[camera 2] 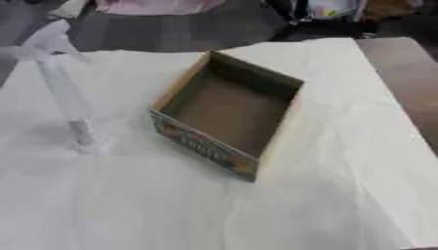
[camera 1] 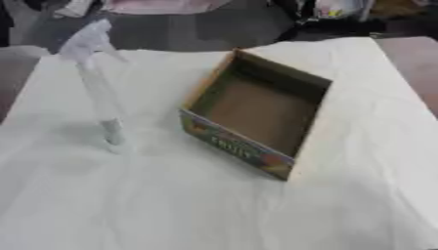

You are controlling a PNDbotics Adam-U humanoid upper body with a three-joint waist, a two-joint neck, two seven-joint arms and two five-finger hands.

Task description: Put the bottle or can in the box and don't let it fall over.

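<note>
Robot hand unseen; bottle (camera 1: 97, 90) upright beside box (camera 1: 237, 146).

box (camera 1: 256, 114) open on top, nothing inside; spray bottle (camera 1: 98, 93) upright to its left, a gap between; white cloth (camera 1: 171, 205) bare in front

The table is covered by a white cloth (camera 1: 171, 205), matt and faintly creased. A tall, slim spray bottle of clear plastic (camera 1: 96, 93) is seen upright on it, glossy and see-through (its trigger head looks whitish and duller). The open, shallow box of brown cardboard (camera 1: 256, 110) is matt and plain inside; its outer front wall is printed in bright colours.
</note>
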